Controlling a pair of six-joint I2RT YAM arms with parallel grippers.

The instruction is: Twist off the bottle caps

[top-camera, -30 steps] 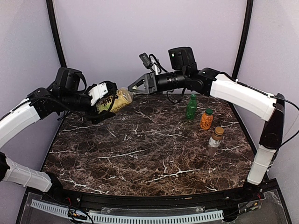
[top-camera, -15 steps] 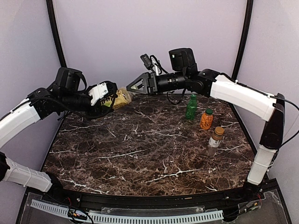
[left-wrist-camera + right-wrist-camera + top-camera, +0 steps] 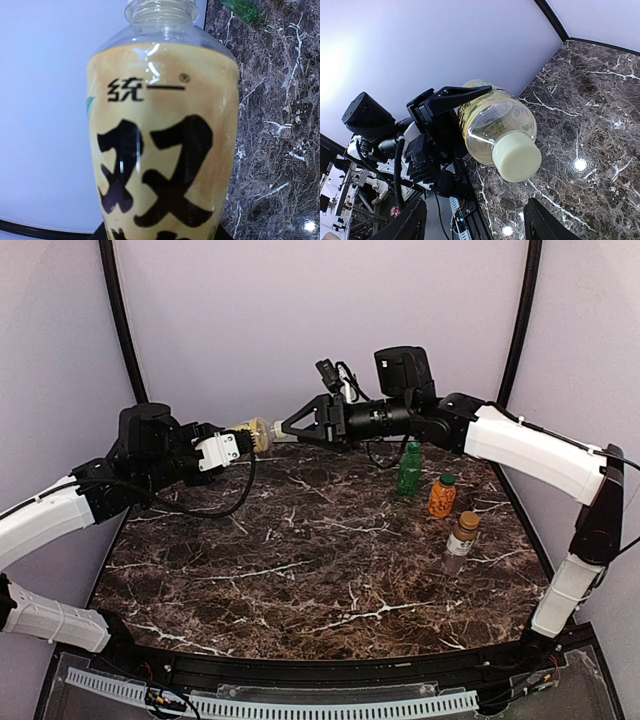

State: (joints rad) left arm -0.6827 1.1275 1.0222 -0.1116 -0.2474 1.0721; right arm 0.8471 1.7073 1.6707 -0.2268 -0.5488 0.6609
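The tall clear bottle (image 3: 257, 431) with yellow liquid and a yellow label lies level in the air above the table's back edge. My left gripper (image 3: 243, 436) is shut on its body. The label fills the left wrist view, on the bottle (image 3: 162, 140). Its pale cap (image 3: 516, 156) points at my right gripper (image 3: 287, 427), which stands open. In the right wrist view the right gripper (image 3: 476, 202) has its dark fingers (image 3: 412, 220) spread wide, short of the cap and not touching it. A left finger (image 3: 457, 94) lies along the bottle's side.
Three capped bottles stand upright at the right rear of the marble table (image 3: 320, 570): an all-green one (image 3: 409, 469), a squat orange one (image 3: 441, 496), and a slim clear one (image 3: 460, 543) with a white label. Lilac walls close in behind.
My right gripper has opened off the cap end and shifted a little right. My left gripper has closed on the bottle and swung it up, level, toward the back wall.
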